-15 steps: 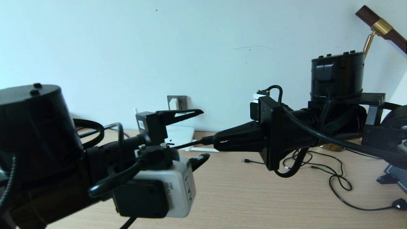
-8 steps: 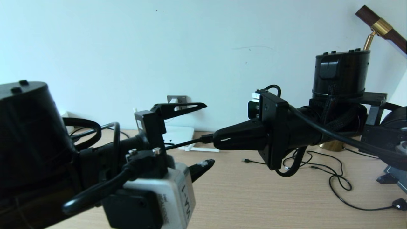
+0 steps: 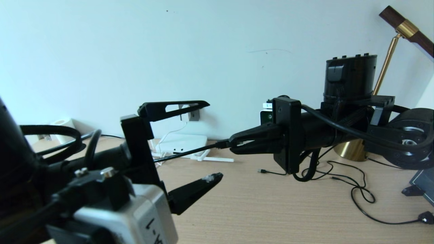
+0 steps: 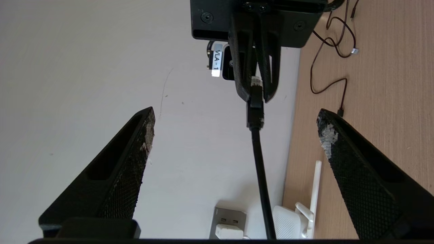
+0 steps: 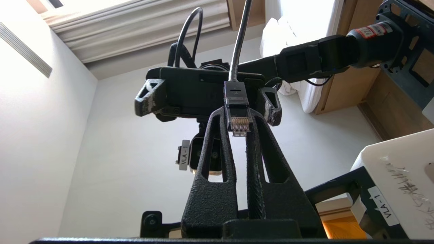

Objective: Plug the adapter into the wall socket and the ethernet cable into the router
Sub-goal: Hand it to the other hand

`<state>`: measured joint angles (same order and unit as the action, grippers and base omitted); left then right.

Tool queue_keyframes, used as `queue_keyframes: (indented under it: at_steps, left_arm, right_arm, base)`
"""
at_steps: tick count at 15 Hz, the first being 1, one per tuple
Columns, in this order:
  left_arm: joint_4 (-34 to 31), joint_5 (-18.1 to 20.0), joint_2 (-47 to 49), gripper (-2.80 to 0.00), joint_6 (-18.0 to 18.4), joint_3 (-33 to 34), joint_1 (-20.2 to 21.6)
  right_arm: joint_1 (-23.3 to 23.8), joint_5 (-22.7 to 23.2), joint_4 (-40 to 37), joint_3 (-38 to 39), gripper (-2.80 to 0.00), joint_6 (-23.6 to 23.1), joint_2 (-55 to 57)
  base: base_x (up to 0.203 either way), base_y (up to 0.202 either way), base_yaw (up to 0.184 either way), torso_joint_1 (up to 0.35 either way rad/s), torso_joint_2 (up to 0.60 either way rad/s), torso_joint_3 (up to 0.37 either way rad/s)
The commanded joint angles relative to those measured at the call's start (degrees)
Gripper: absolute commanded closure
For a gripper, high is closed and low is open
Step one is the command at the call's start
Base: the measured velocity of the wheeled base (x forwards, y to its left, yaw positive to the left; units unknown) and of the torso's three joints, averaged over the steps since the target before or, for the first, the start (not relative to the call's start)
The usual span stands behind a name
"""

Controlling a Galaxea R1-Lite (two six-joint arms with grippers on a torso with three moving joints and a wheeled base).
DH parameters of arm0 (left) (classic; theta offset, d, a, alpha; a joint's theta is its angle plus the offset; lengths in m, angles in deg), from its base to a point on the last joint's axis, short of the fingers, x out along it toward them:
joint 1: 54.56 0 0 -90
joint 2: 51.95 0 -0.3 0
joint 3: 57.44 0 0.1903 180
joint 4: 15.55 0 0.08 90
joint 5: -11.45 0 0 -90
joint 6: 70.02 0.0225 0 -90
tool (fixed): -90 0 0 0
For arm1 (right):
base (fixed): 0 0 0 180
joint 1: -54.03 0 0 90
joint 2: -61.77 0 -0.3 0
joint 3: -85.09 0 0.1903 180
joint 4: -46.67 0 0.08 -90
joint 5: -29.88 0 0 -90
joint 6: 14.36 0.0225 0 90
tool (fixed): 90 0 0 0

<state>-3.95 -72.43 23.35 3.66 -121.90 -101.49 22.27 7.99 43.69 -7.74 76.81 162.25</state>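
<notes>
Up above the desk, right gripper pinched on the plug end of the ethernet cable, clear plug visible between the fingers in the right wrist view. Cable running leftward from the fingertips, toward the left arm. Left gripper spread wide, holding nothing, facing the right one with the cable passing between its fingers (no contact visible). Farther back: router lying against the wall, adapter seated in the wall socket just above it.
</notes>
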Motion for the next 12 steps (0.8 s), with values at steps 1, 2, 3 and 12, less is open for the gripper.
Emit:
queue_keyframes:
  at_steps: [1, 2, 3, 12]
  left_arm:
    - [0.26, 0.03, -0.93, -2.8, 0.41, 0.5, -0.02]
    - [0.26, 0.03, -0.53, -2.8, 0.41, 0.31, 0.0]
    - [0.27, 0.03, -0.2, -2.8, 0.41, 0.17, -0.08]
    - [0.27, -0.58, 1.34, -2.8, 0.59, 0.05, 0.0]
  right_arm:
    - [0.73, 0.79, 0.09, -0.04, 0.0, 0.5, 0.24]
    - [0.73, 0.79, 0.09, 0.15, 0.0, 0.5, 0.24]
    - [0.73, 0.79, 0.09, 0.2, 0.0, 0.5, 0.24]
    - [0.73, 0.68, 0.27, 0.38, 0.0, 0.41, 0.07]
  base:
    - [0.0, 0.0, 0.0, 0.0, 0.0, 0.0]
    - [0.0, 0.0, 0.0, 0.0, 0.0, 0.0]
    - [0.0, 0.0, 0.0, 0.0, 0.0, 0.0]
    - [0.0, 0.0, 0.0, 0.0, 0.0, 0.0]
